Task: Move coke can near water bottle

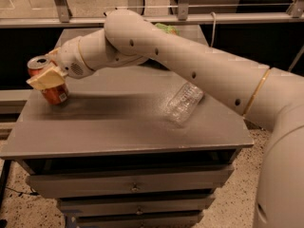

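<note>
Now | fingers (45,78) clamp tilted coke can (56,95), table (118,127) left | water bottle (184,104) cap indistinct

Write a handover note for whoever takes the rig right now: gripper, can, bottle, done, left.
Gripper: at the table's left edge in the camera view, closed on the coke can.
Coke can: tilted in the grip; cannot tell if its base is clear of the surface.
Water bottle: on its side, right of centre, well apart from the can.
Done: can grasped.
Left: carry it across, set it beside the bottle, release.
</note>
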Controlling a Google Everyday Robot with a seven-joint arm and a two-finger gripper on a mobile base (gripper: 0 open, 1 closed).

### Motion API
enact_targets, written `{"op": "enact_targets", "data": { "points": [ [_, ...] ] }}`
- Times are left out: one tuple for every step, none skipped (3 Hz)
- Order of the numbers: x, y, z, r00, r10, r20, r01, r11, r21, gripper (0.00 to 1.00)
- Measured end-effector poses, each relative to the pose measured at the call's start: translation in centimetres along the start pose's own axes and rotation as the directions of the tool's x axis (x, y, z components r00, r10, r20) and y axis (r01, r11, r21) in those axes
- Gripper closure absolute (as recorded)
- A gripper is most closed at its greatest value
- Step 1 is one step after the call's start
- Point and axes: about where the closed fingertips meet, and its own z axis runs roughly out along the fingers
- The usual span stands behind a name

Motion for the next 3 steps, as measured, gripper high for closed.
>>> {"op": "enact_targets", "data": {
  "points": [
    [0.2, -1.1, -4.8, 1.000, 0.011, 0.004, -0.011, 0.9949, 0.100, 1.00],
    [0.4, -1.7, -11.1, 1.000, 0.027, -0.008, -0.025, 0.9727, 0.231, 1.00],
    [0.7, -1.9, -12.3, 0.999, 0.030, -0.010, -0.027, 0.9676, 0.251, 1.00]
  ]
}}
